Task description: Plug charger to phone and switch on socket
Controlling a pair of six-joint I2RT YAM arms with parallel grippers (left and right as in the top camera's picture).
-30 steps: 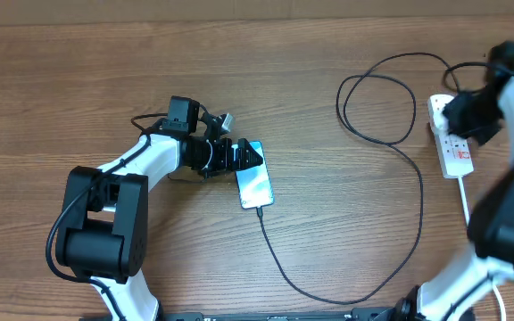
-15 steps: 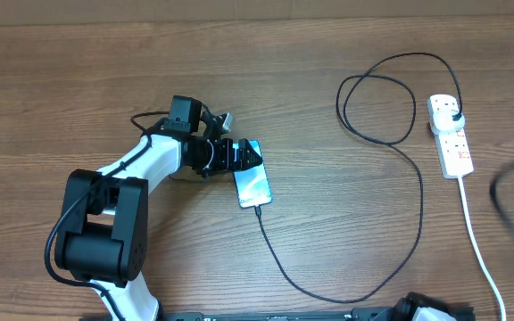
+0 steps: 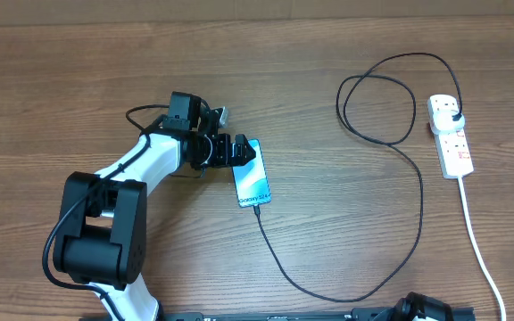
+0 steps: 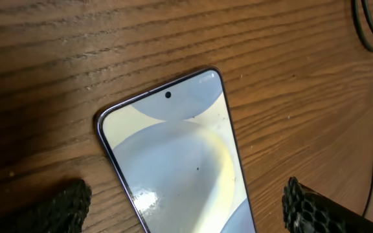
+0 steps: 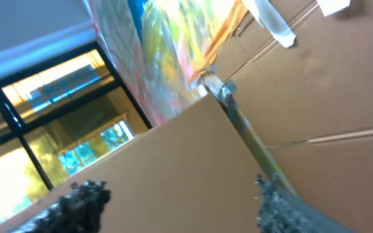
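Looks to us like the charger (image 3: 420, 205) is in the phone (image 3: 252, 175), mid-bench, and the socket (image 3: 451, 135) at the right edge. Left jaws straddle the phone's top, wide open and empty. Right jaws are spread, empty, off-bench. Next we need the arms withdrawn.
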